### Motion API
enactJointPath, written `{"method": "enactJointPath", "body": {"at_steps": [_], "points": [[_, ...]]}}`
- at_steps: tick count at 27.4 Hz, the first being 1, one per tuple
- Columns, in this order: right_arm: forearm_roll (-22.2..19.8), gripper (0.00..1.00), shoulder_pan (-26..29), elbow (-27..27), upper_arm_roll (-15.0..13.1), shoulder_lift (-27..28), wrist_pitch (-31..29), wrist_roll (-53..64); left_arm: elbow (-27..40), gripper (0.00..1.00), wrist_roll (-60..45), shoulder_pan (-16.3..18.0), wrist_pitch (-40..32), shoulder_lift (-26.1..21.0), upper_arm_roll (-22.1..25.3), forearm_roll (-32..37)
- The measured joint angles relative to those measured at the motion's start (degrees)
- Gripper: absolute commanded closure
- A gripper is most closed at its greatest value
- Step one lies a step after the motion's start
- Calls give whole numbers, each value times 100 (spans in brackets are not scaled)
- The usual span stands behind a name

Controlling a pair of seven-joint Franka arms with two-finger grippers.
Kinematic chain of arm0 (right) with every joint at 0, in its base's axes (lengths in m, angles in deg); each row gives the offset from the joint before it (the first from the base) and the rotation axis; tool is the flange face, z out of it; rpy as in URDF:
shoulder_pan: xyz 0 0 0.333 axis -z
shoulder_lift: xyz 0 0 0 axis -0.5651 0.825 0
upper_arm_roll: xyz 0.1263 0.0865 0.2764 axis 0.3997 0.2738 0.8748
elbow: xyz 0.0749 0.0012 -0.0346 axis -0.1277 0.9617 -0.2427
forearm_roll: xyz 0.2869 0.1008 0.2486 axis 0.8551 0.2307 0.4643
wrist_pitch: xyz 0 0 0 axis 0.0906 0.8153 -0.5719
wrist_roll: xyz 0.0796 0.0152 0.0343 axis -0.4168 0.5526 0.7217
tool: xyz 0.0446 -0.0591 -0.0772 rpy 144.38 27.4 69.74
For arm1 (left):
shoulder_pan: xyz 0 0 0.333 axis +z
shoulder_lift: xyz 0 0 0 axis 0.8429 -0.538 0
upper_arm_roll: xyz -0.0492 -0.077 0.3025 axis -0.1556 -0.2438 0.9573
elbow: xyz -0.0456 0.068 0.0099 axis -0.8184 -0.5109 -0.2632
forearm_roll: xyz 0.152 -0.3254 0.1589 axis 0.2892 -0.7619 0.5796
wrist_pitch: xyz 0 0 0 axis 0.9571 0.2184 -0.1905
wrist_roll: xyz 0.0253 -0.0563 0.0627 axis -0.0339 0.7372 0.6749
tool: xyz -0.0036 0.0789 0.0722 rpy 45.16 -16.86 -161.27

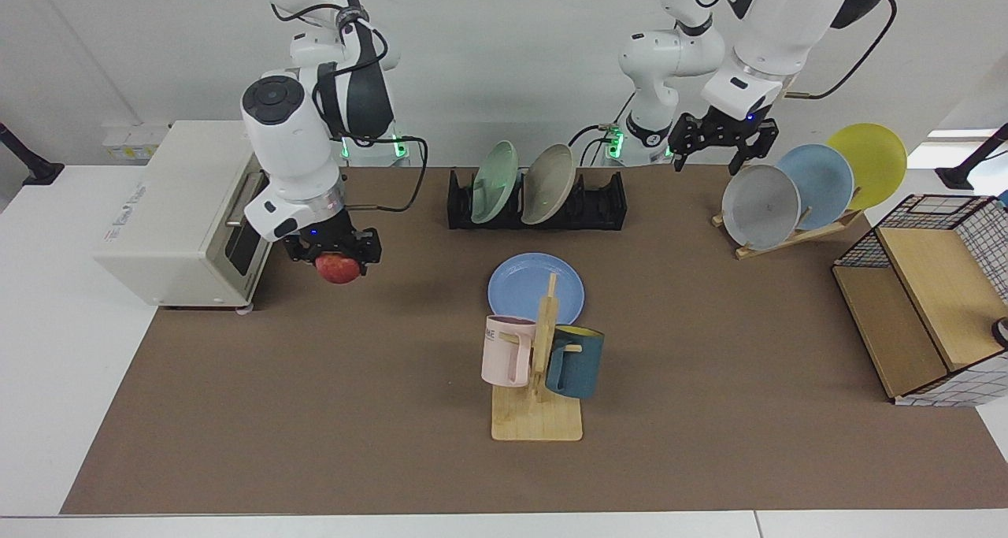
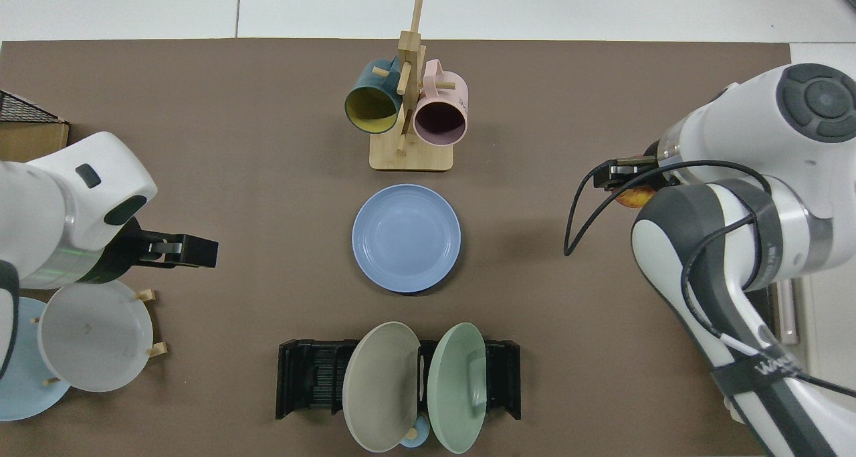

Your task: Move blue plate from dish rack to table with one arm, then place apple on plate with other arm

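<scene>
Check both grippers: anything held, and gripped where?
The right gripper holds the apple from above, fingers on its sides, off the table. The left gripper is open and empty, raised above the grey plate.

White arms, dark joints, black cables

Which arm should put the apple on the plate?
The right arm. Its pincer already holds the apple, off to one side of the plate. The left pincer is open, raised near the wooden stand.

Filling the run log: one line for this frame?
blue plate: flat on table | right gripper: holding apple aloft | left gripper: open, raised
</scene>
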Motion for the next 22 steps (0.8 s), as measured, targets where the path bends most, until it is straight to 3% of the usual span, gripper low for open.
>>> {"method": "enactJointPath", "body": {"at_steps": [7,14,22], "points": [[3,100,-620,-76,27,0,146,-911,-309,2,8,2,-92,-35,5,69],[11,100,-1239,-140,53,56,206,-1882,-979,1,8,4,-480,-468,31,107],[22,100,-1796,-529,59,475,208,-2998,-1297,0,9,4,-570,-751,38,121]]}}
